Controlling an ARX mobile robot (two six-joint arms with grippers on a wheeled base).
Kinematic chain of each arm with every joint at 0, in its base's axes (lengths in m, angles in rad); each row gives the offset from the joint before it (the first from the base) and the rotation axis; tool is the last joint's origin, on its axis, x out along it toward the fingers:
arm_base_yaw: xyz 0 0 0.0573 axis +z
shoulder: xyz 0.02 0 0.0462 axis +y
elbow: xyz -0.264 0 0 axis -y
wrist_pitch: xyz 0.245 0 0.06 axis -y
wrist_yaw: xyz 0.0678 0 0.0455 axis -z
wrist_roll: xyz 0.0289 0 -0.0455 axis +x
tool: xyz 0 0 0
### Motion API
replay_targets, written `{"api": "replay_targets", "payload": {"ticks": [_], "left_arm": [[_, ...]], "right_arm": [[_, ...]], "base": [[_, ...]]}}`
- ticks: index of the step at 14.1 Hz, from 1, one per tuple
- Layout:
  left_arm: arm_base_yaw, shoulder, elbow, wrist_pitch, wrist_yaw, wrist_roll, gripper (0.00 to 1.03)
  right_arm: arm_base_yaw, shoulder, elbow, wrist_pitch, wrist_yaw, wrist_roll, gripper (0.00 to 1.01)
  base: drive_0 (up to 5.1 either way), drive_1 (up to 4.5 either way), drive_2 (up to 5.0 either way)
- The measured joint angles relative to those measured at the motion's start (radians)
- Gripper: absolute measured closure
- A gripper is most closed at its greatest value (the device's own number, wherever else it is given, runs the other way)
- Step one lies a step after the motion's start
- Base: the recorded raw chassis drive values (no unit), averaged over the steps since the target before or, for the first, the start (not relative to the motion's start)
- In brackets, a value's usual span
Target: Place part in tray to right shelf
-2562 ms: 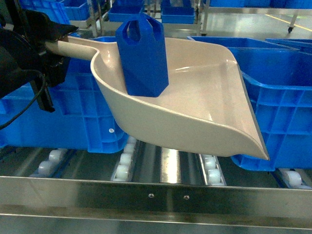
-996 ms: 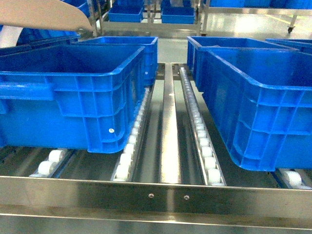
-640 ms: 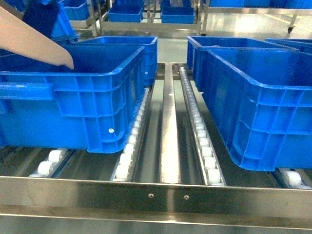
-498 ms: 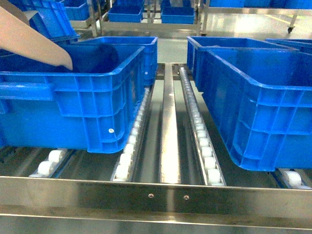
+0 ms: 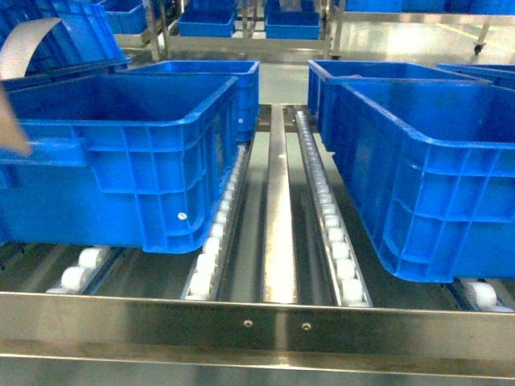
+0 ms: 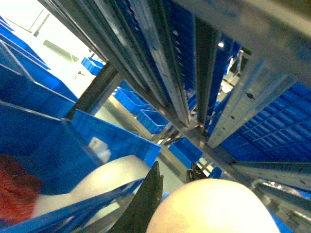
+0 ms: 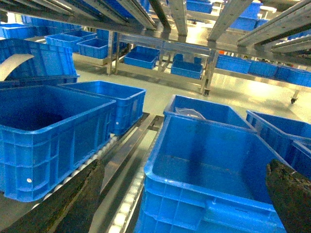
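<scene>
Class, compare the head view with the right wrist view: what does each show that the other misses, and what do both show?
Only the head view shows the right shelf's riveted front rail. Only the right wrist view shows the right tool, its dark fingers spread wide, and the floor of the right crate. Both show the left crate, the right crate and a beige sliver of the tray at upper left.
</scene>
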Motion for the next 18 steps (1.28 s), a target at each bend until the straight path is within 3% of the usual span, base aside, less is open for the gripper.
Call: {"api": "replay_targets", "payload": {"ticks": [1,2,3,4,5,6,7,8,11,12,13,17,18], "left_arm": [[0.175,-0.278,-0.11,-0.244,0.171,0.032,0.91],[0.259,-0.435,-0.07,-0.526,0.466,0.245,0.91],[0.21,-0.499,-0.092,-0.637,0.631,0.347,0.91],[0.141,-0.565,-0.174,-0.694,0.74,0.43,0.91],[0.097,-0.587,-0.293,-0.684,0.664,0.506,0.91],[0.064,-0.623,-0.354,-0.674,0.616,0.536,0.91],[0.018,-0.67,-0.384,-0.651,0.604,0.545,0.91],[-0.004,-0.703,-0.406,-0.634,0.578,0.549,0.91],[-0.051,-0.752,-0.486,-0.638,0.519,0.55,0.91],[-0.107,-0.766,-0.504,-0.643,0.449,0.551,0.91],[-0.18,-0.793,-0.523,-0.64,0.414,0.555,0.91],[-0.172,-0.895,-0.596,-0.665,0.399,0.557,0.91],[-0.172,-0.973,-0.595,-0.768,0.398,0.557,0.91]], "right_arm": [[0.003,-0.003,0.013,-0.066,0.033,0.028,0.07],[-0.037,-0.044,0.005,-0.17,0.067,0.113,0.23],[-0.083,-0.079,-0.028,-0.177,0.047,0.145,0.32],[-0.132,-0.115,-0.063,-0.179,0.007,0.169,0.43],[-0.204,-0.166,-0.105,-0.181,-0.065,0.188,0.63],[-0.25,-0.195,-0.132,-0.184,-0.116,0.193,0.78],[-0.285,-0.223,-0.157,-0.19,-0.151,0.193,0.93],[-0.317,-0.246,-0.176,-0.195,-0.18,0.196,0.99],[-0.381,-0.292,-0.204,-0.209,-0.248,0.196,0.99],[-0.45,-0.308,-0.216,-0.215,-0.328,0.196,0.99],[-0.508,-0.396,-0.225,-0.334,-0.349,0.2,0.99],[-0.497,-0.483,-0.27,-0.322,-0.364,0.2,0.99],[-0.497,-0.5,-0.29,-0.335,-0.366,0.2,0.99]], "base": [[0.0,0.0,0.0],[0.0,0.0,0.0],[0.0,0.0,0.0],[0.0,0.0,0.0],[0.0,0.0,0.0],[0.0,0.0,0.0],[0.0,0.0,0.0],[0.0,0.0,0.0],[0.0,0.0,0.0],[0.0,0.0,0.0],[0.0,0.0,0.0],[0.0,0.0,0.0],[0.0,0.0,0.0]]}}
